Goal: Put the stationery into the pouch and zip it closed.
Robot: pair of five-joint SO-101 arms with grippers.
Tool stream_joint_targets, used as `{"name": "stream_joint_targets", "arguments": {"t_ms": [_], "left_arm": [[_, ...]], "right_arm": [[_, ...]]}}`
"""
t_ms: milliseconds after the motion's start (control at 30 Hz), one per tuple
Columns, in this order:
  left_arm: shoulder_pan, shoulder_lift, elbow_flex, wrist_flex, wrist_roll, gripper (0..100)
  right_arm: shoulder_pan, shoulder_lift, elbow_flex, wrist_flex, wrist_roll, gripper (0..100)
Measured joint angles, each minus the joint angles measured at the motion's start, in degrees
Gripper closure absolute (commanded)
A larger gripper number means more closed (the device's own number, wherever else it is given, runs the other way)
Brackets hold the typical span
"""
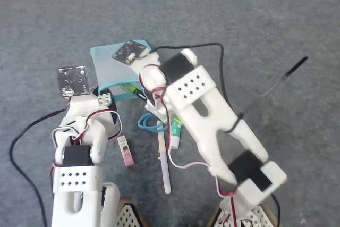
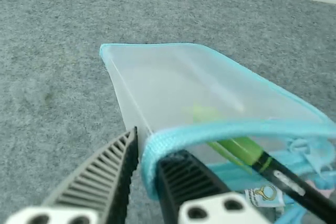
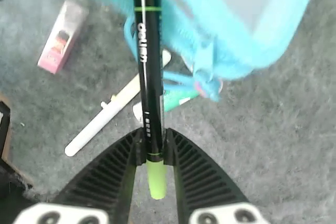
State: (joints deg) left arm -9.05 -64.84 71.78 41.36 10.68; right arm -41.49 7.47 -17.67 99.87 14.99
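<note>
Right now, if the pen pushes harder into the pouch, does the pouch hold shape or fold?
Likely folds: the pouch looks like thin translucent film with a soft teal rim, pinched at one spot by the left gripper. Probably light, so it may slide on the carpet. The black-and-green pen in the right gripper looks rigid.

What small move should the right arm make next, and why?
Probably slide the pen a little deeper into the pouch. The right end effector clamps the pen's rear end, its green front just enters the mouth, and the left end effector pinches the pouch open.
</note>
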Motion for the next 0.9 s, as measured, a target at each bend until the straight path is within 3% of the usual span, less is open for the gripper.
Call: {"name": "stream_joint_targets", "arguments": {"t_ms": [200, 400, 900], "left_arm": [[0.00, 0.00, 0.00, 0.00, -0.09, 99], [0.35, 0.00, 0.00, 0.00, -0.09, 99], [0.00, 0.09, 0.09, 0.00, 0.00, 99]], "right_arm": [[0.44, 7.38, -11.34, 0.53, -2.29, 98.0], [0.62, 13.89, -19.69, 0.53, -3.52, 80.9], [0.70, 16.26, -34.73, 0.70, -6.59, 80.1]]}}
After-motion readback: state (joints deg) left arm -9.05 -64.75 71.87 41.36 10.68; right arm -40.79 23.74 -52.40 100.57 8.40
